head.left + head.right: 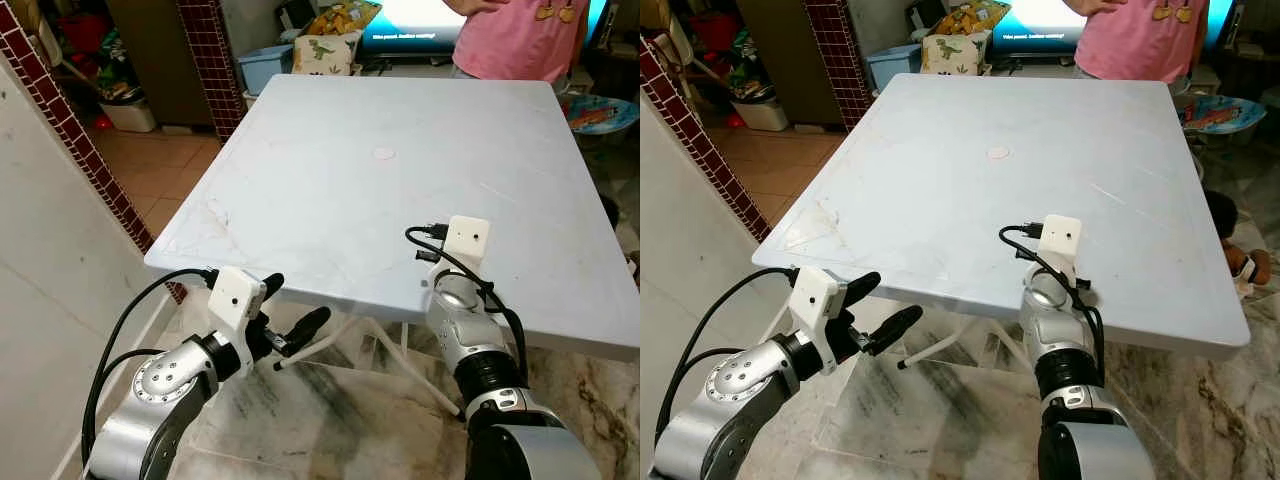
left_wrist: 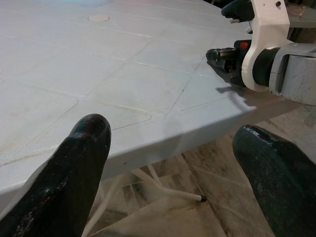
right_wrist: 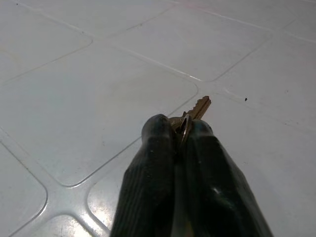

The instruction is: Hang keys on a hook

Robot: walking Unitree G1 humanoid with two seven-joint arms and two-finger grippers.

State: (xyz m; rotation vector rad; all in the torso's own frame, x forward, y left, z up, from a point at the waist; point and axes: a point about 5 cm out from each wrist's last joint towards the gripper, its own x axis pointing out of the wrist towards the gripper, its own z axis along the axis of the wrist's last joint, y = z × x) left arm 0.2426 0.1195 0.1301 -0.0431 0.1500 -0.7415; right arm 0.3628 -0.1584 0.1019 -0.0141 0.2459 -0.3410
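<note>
While clamped shut over table point(image 3: 98, 74), right hand point(image 3: 180, 131) w/ keys point(image 3: 197, 108) poking past fingertips.

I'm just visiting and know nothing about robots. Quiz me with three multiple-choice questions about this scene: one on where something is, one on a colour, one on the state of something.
1. Where is the right gripper?
A. Over the white table
B. Down at the floor
C. Against the brick pillar

2. What colour is the top of the person standing at the table's far side?
A. Green
B. Pink
C. Black

3. How is the left gripper?
A. Shut on a cloth
B. Shut on a cup
C. Open and empty

Answers:
1 A, the right wrist view shows the tabletop just beneath its fingers.
2 B, the shirt is plainly pink.
3 C, its fingers stand wide apart with nothing between, while the right gripper pinches the brass key.
</note>
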